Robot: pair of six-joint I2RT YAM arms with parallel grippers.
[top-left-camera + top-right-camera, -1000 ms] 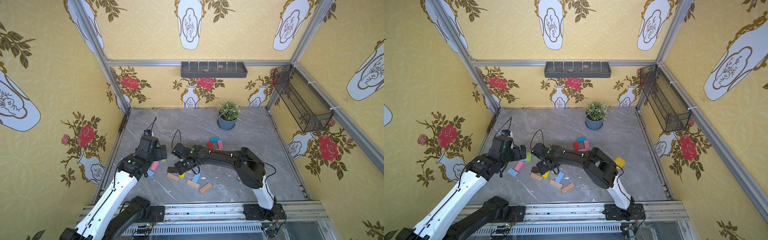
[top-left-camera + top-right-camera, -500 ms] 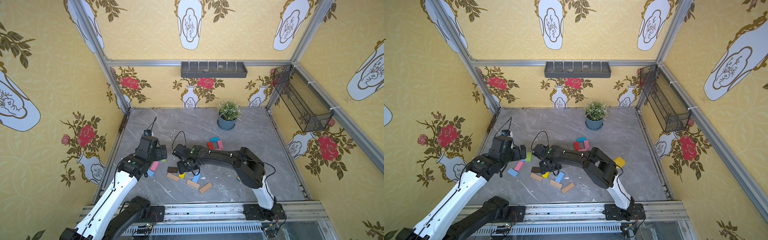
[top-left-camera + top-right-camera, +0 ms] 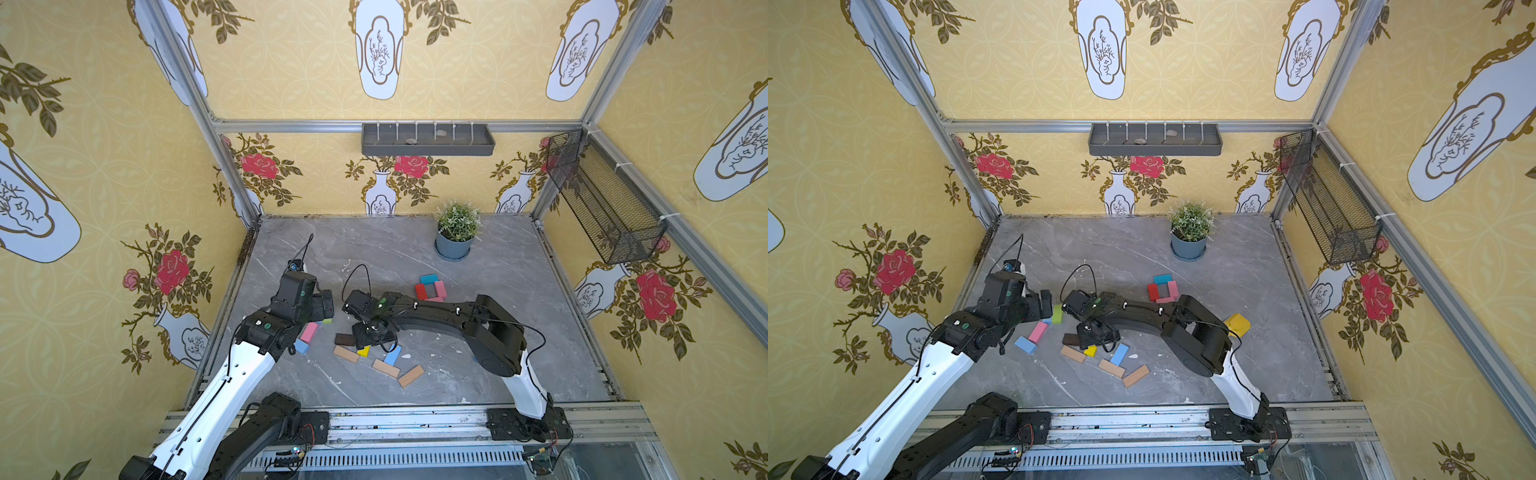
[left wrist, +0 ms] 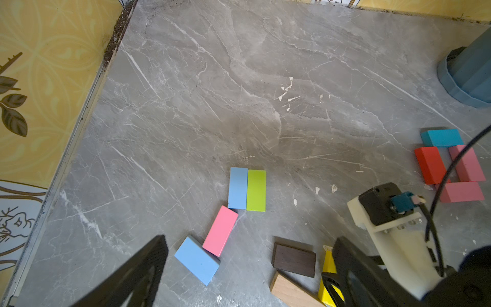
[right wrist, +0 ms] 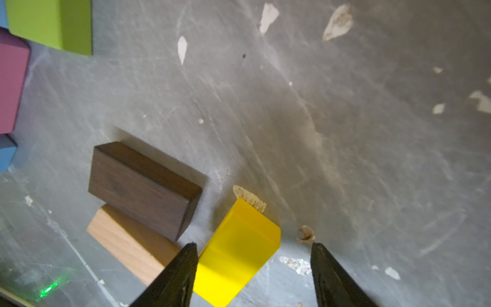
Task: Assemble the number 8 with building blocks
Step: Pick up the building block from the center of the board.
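Observation:
Building blocks lie scattered at the front left of the table. My right gripper (image 5: 253, 247) is open and low over the yellow block (image 5: 239, 252), straddling it. One finger touches the block's side and the other stands apart. A dark brown block (image 5: 143, 186) and a tan block (image 5: 127, 242) lie just beside them. My left gripper (image 4: 251, 242) hangs wide open and empty above a pink block (image 4: 220, 230) and a light blue block (image 4: 197, 260). A teal block (image 3: 428, 278), a red block (image 3: 420, 291) and two pink blocks (image 3: 440, 289) form one square loop farther back.
A light blue block (image 4: 237, 188) and a green block (image 4: 256, 190) lie side by side. Two tan blocks (image 3: 385, 368) and another light blue block (image 3: 392, 355) lie nearer the front. A potted plant (image 3: 457, 232) stands at the back. A yellow toy tool (image 3: 1237, 324) lies behind my right arm.
My right gripper has come down and slightly forward over the yellow block, and its jaws have narrowed. The left arm has not moved.

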